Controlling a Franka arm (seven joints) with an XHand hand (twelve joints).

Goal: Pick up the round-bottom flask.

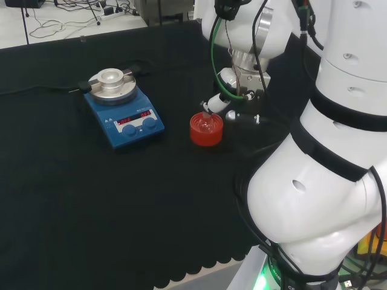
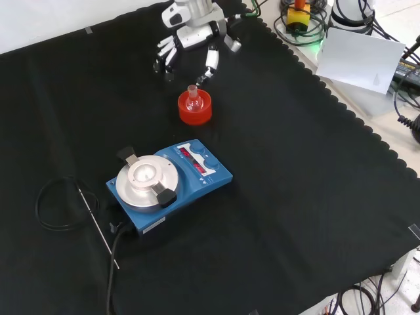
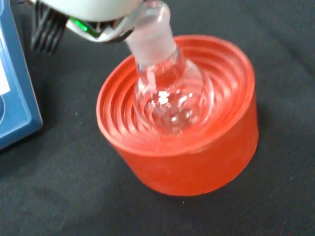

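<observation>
Flask, clear glass, sits upright in red ribbed stand near cloth's far edge in front view. Hand hovers just beyond, fingers spread, relaxed, holding nothing. Palm partly hidden by arm link. Blue hotplate stands nearer mid-cloth.

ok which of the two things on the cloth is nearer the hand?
The red ribbed stand holding the round-bottom flask, just below the hand in the front view. The blue hotplate sits farther off.
</observation>
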